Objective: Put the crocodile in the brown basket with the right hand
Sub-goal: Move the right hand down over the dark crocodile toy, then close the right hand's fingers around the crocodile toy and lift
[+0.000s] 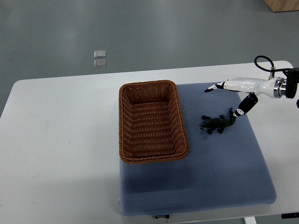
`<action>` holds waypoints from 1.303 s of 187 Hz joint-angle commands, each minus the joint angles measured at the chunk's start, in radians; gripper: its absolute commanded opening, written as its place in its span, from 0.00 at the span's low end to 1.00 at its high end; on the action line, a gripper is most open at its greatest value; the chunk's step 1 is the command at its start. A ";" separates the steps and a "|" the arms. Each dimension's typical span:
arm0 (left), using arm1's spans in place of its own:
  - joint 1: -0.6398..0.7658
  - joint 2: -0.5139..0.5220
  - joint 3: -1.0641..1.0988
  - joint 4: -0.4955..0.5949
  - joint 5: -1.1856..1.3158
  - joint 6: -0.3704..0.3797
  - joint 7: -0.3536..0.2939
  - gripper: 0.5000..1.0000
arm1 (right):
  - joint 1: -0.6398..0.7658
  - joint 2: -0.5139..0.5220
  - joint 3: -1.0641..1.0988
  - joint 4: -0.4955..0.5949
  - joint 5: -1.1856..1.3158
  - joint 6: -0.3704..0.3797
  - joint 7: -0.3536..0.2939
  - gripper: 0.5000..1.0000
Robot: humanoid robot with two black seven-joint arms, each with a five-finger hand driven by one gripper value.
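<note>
Right hand [243, 87] near crocodile [216, 123] — fingers spread, holding nothing.
I cannot tell if one fingertip touches its tail.

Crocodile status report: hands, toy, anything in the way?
Right hand open, holding nothing, beside crocodile. Toy lying on blue mat, right of brown basket, not in it. Basket empty; nothing between them. Left hand out of view.

The white table [60, 130] spreads out beneath my right hand [236, 95] and runs far off to its left. A blue-grey mat [210, 172] lies flat on it, straight under my hand and stretching back toward me. The brown basket [148, 85] sits left of my hand at the mat's left edge. Whether it also touches the bare tabletop, I cannot tell.
</note>
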 commanded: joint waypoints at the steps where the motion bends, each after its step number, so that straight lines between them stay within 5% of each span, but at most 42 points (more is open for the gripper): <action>1: 0.000 0.000 0.000 0.000 0.000 0.000 0.000 1.00 | 0.000 -0.009 -0.002 0.038 -0.046 -0.022 0.000 0.87; 68: 0.000 0.000 0.000 0.000 0.000 0.000 0.000 1.00 | -0.001 -0.002 -0.117 0.074 -0.170 -0.182 0.000 0.87; 243: 0.000 0.000 0.000 0.000 0.000 0.000 0.000 1.00 | -0.012 0.066 -0.195 -0.024 -0.234 -0.337 0.000 0.87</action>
